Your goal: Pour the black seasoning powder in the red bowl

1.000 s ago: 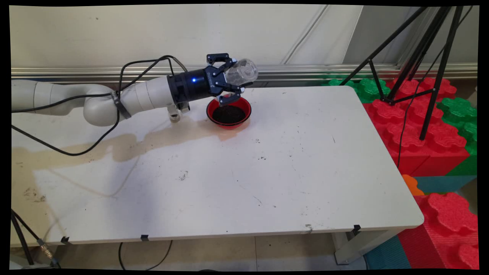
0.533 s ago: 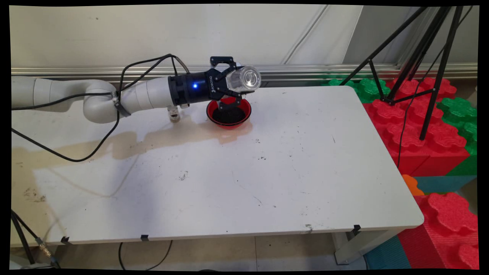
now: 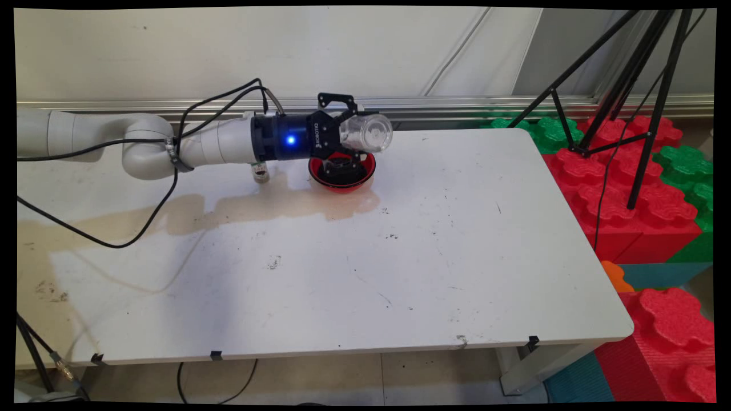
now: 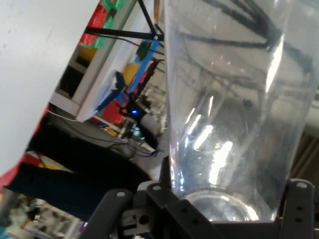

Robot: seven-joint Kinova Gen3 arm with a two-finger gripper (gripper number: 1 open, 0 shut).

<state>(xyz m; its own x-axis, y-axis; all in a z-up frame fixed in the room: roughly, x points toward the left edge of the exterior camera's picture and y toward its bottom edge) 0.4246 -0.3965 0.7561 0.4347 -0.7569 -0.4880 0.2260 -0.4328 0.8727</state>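
The gripper [image 3: 355, 132] is closed around a clear plastic cup [image 3: 367, 132], holding it on its side just above the red bowl [image 3: 341, 172] of dark grounds. The bowl sits at the far side of the white surface [image 3: 354, 251], beside a small jar [image 3: 260, 170].

Beside the white counter [image 3: 457, 257], red and green foam blocks [image 3: 628, 188] carry a black tripod [image 3: 639, 85].

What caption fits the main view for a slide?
Gripper holds a clear cup sideways above a red bowl on a white table.
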